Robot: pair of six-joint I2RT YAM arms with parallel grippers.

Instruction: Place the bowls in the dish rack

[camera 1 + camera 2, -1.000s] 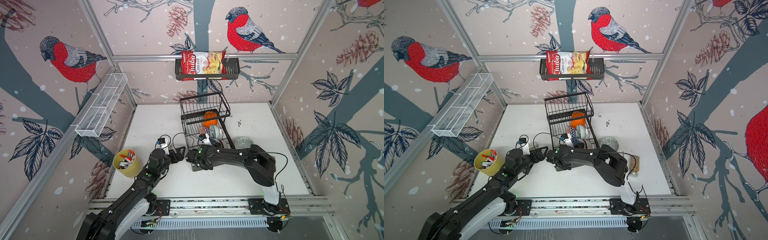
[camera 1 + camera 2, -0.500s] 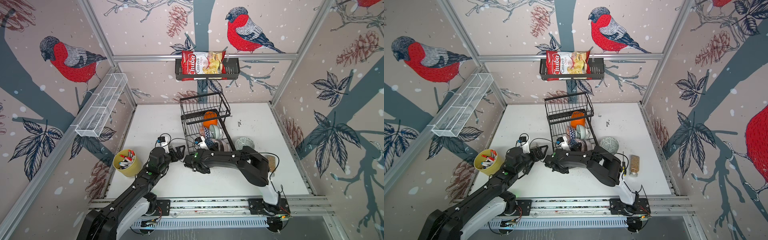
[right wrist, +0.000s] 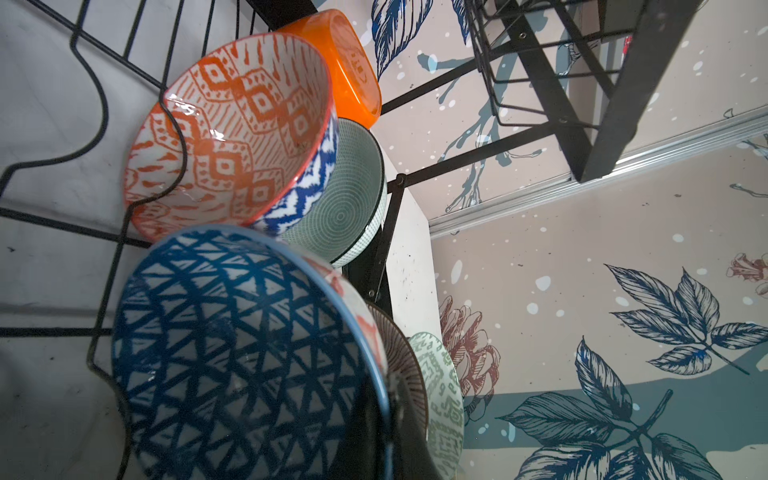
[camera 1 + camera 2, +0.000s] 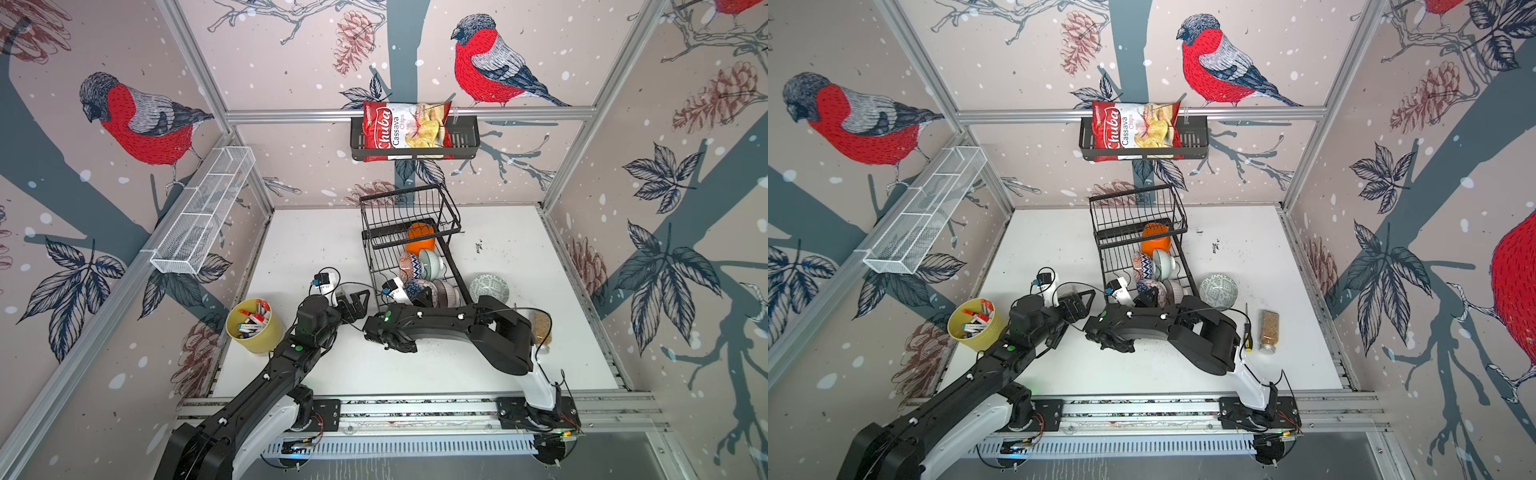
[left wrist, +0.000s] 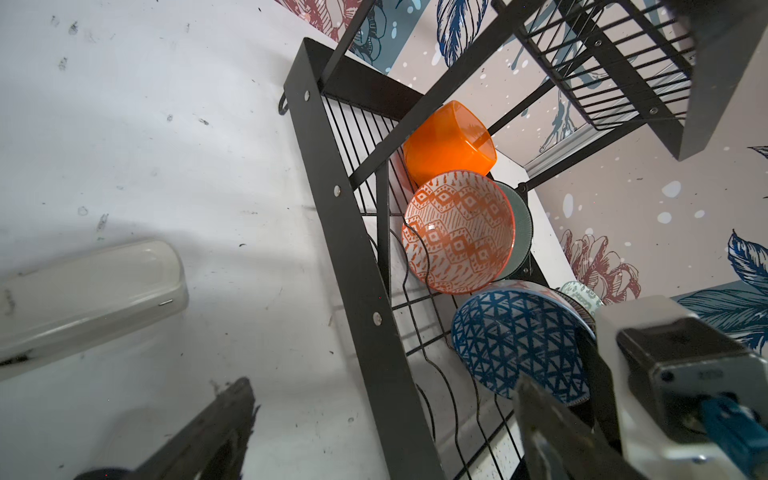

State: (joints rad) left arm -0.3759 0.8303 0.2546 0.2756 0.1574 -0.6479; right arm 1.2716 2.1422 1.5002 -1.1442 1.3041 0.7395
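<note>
The black wire dish rack (image 4: 409,208) (image 4: 1133,199) stands mid-table. On its base lean an orange bowl (image 4: 420,237) (image 5: 449,141), a mint bowl (image 4: 432,264), a red-patterned bowl (image 4: 407,266) (image 3: 232,124), a blue-patterned bowl (image 4: 417,289) (image 3: 232,357) and a striped bowl (image 4: 448,293). My right gripper (image 4: 422,297) (image 3: 386,428) is shut on the blue-patterned bowl's rim. A grey-green patterned bowl (image 4: 489,287) (image 4: 1219,291) sits on the table just right of the rack. My left gripper (image 4: 353,301) (image 5: 382,424) is open by the rack's left side bar, holding nothing.
A yellow cup of pens (image 4: 253,326) stands at front left. A spice jar (image 4: 540,328) and a screwdriver (image 4: 1248,328) lie at front right. A chips bag (image 4: 405,131) sits in a black shelf on the back wall. A white mesh trough (image 4: 203,208) hangs on the left wall.
My right arm has shifted only slightly. Its gripper stays shut at the rack's near end. The left arm has barely moved.
</note>
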